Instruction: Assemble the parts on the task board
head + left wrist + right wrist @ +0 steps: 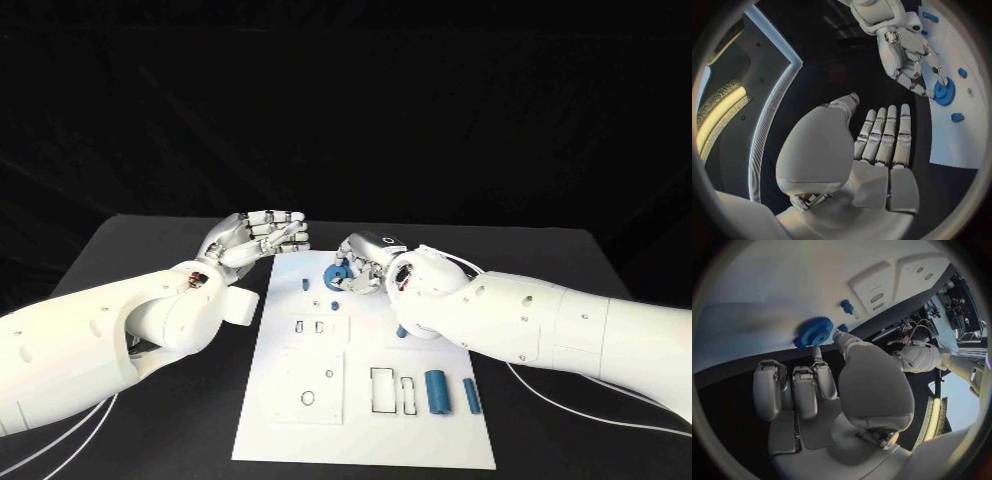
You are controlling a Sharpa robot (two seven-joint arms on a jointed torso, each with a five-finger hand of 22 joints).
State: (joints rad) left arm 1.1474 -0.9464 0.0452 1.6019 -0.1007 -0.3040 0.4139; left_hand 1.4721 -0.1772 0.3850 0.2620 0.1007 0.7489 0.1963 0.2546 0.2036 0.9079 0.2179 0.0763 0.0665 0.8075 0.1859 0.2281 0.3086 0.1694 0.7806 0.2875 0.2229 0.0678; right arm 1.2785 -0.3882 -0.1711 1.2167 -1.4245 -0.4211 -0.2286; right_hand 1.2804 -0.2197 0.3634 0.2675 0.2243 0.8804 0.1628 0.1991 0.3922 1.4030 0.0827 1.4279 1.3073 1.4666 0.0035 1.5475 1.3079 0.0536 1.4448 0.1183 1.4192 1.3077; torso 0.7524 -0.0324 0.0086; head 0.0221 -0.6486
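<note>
At the board's [289, 400] far edge, right hand [372, 262] pinches a blue gear [336, 275]; left hand [264, 235] empty, fingers apart, above the desk [159, 250].

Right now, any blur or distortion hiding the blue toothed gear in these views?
Head view: the blue toothed gear is small and partly covered by the right hand. Left wrist view: gear sharp, board edge bent by fisheye. Right wrist view: gear teeth clear, the white task board soft and hazy.
</note>
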